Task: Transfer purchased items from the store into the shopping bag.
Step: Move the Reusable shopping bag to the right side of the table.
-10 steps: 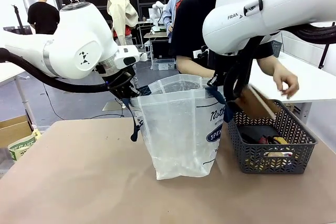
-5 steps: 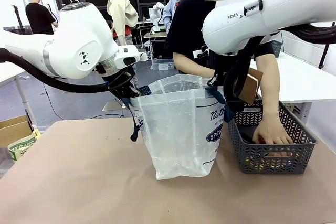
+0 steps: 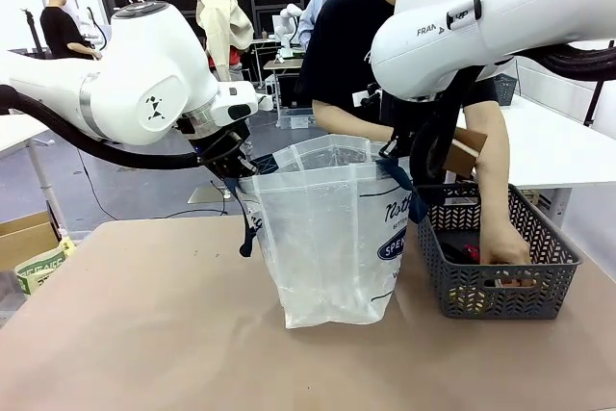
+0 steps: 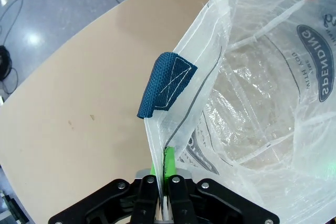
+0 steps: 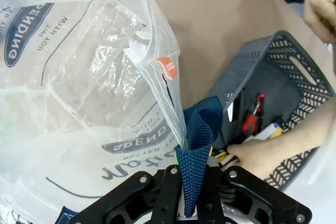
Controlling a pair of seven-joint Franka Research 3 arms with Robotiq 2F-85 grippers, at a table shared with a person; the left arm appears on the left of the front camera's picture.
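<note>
L end effector clenched on the shopping bag at its left rim, just below a navy strap. R end effector clenched on the opposite rim and strap. Bag stands upright on desk btwn them, mouth open upward. Store sits just right of bag, nearer my R arm. Person's hand is inside it among purchased items. My R wrist hangs over the basket-to-mouth path.

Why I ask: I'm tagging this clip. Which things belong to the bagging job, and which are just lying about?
Job: clear bag; grey basket; goods in the basket; person's hand reaching into it; left gripper, shut on the bag's edge; right gripper, shut on the bag's strap.
Lying about: cardboard box; printed packet; white table behind.
</note>
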